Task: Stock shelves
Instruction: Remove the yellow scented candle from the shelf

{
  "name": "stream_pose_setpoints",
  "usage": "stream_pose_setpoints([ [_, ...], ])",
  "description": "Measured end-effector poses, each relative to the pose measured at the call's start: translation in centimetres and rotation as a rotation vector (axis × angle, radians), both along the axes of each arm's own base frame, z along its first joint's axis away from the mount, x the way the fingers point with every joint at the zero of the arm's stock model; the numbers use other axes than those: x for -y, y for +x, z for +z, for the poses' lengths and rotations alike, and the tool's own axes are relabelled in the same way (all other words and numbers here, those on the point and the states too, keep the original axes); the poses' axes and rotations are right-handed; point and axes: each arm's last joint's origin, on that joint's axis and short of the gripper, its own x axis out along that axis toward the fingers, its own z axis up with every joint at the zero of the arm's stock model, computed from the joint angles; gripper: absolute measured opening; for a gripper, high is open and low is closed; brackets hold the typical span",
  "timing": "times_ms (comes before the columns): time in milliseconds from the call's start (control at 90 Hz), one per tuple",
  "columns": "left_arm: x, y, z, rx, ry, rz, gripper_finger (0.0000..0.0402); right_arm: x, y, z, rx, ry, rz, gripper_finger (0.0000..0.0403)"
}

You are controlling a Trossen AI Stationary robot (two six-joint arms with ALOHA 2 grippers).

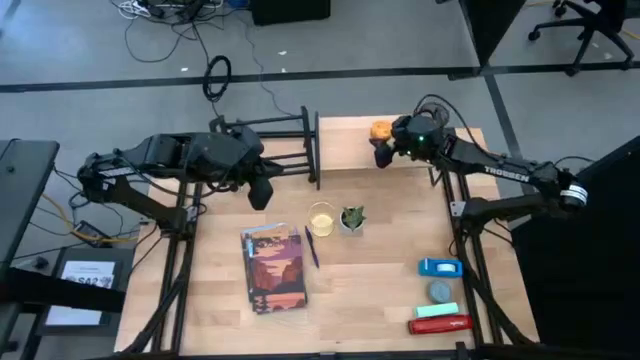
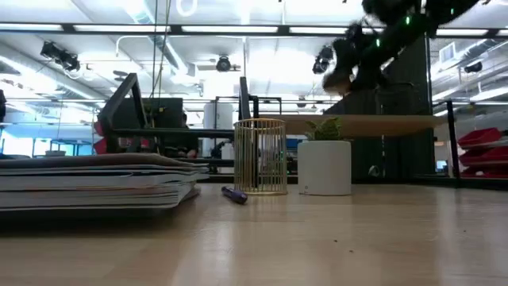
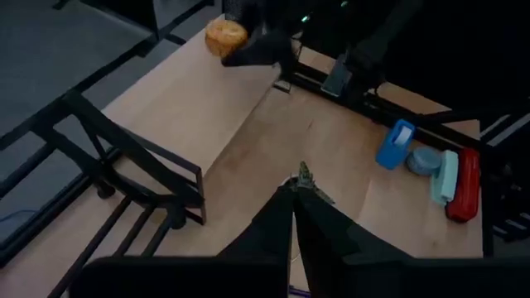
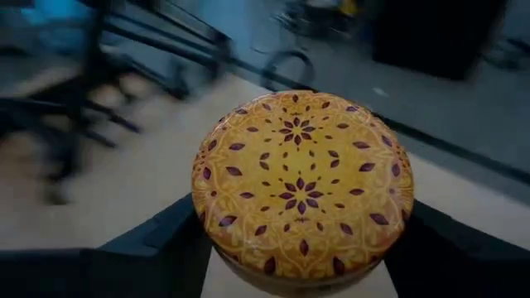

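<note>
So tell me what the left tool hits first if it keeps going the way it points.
The left tool, fingers together, aims past the black rack over the tabletop. The small potted plant sits just beyond its tips, so it would probably be met first, though depth is hard to judge.

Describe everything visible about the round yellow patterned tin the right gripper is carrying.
The tin is round and domed, golden yellow with dark maroon petal shapes around two flowers; it looks like printed metal. The right gripper is shut on its sides, holding it lid-up above the pale wooden plank shelf, at the table's far edge. Nothing else touches it.
</note>
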Motion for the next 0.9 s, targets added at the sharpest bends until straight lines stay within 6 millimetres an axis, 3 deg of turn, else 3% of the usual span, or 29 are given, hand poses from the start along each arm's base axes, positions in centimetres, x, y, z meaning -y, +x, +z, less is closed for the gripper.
stream_pose_setpoints([
  [133, 0.0, 0.0, 0.0, -0.003, 0.006, -0.004, 0.0000, -2.4, 0.8, 3.3, 0.055, -0.003, 0.177, 0.0251],
  [256, 0.0, 0.0, 0.0, -0.004, 0.007, -0.003, 0.0000, -5.2, 1.5, 5.6, 0.103, 0.046, 0.445, 0.0251],
  [433, 0.0, 0.0, 0.0, -0.008, 0.000, -0.014, 0.0000, -9.8, 1.9, 6.1, 0.084, 0.186, 0.724, 0.0251],
  [633, 0.2, 0.0, -0.1, -0.011, -0.026, -0.056, 0.0000, -15.7, 2.3, 3.6, -0.121, 0.266, 0.919, 0.0251],
  [767, 0.2, 0.0, -0.1, -0.011, -0.035, -0.066, 0.0000, -19.3, 2.3, -0.1, -0.271, 0.285, 1.013, 0.0251],
  [900, 0.3, 0.0, -0.1, -0.010, -0.048, -0.085, 0.0000, -21.5, 1.6, -4.5, -0.428, 0.260, 1.080, 0.0251],
])
